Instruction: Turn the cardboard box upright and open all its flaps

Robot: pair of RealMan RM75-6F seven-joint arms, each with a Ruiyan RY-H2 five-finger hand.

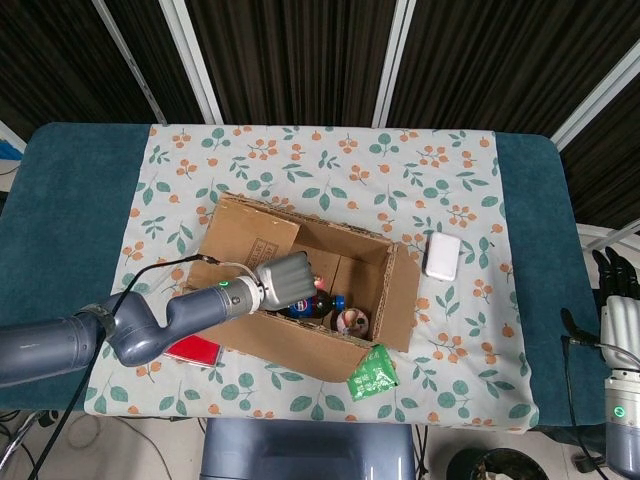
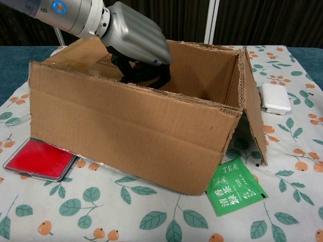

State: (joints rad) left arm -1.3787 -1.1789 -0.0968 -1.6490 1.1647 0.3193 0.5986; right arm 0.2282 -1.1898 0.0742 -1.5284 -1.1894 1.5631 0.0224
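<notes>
box [image 2: 136, 131] upright | right flap [image 2: 252, 111] folded out; left flap [image 1: 255, 235] folded in | left hand [image 2: 136, 38] inside box, fingers hidden, cannot tell | right hand [image 1: 620, 300] idle, fingers apart

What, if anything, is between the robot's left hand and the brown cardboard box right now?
Nothing visible: the left hand reaches over the near wall of the brown cardboard box, fingers down inside beside the folded-in flap.
</notes>
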